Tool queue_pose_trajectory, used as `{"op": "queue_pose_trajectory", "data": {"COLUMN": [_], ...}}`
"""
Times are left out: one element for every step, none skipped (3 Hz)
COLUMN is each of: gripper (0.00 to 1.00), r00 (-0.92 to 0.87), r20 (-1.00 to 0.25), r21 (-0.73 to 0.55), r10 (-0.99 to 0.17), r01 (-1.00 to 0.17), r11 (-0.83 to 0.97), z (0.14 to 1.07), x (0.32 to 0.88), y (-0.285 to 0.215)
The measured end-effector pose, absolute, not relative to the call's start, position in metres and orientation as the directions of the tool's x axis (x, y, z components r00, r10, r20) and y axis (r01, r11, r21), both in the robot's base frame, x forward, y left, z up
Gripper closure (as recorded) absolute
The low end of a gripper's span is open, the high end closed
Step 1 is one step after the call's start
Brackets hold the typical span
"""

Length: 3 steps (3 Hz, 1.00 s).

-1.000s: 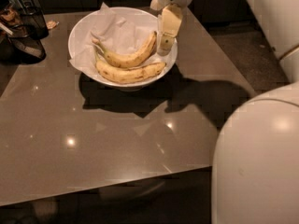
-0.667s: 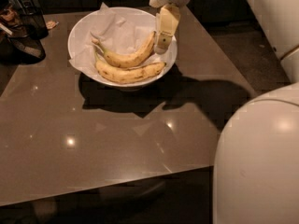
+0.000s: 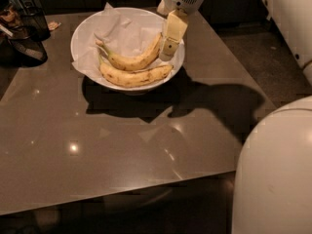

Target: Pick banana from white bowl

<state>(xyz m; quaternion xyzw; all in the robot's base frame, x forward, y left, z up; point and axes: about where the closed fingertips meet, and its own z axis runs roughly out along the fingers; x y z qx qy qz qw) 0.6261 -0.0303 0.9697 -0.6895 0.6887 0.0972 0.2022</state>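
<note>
Hanging down from the top edge of the view, the gripper point(image 3: 168, 48) is inside the right part of the white bowl point(image 3: 146, 86), with its pale yellow tip at the right end of the upper banana point(image 3: 132, 61). It looks to touch this end, but I cannot tell how far the gripper is open, or if it has hold of anything.

Both bananas are lying in the bowl on crumpled white paper point(image 3: 122, 30). The upper banana curves with its stem to the left. The lower banana point(image 3: 134, 76) lies just below it, near the front wall of the bowl.

The bowl stands on the far part of a glossy brown table point(image 3: 122, 150) and throws a dark shadow toward the front and right. Some dark objects point(image 3: 24, 38) stand at the table's far left corner. The robot's white body point(image 3: 278, 174) fills the lower right of the view.
</note>
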Motion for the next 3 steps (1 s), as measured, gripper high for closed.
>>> {"op": "queue_pose_trajectory", "data": {"gripper": [0.01,0.07,0.24], "r00": [0.009,0.000,-0.014], "r20": [-0.424,-0.426,-0.427], "r21": [-0.111,-0.085,-0.069], "r10": [-0.906,-0.905,-0.904], "r01": [-0.993,-0.996,-0.996], "r11": [0.042,0.040,0.048], "z": [0.962,0.955,0.951], "x": [0.626,0.626,0.625], "y": [-0.025,-0.017,-0.013]}}
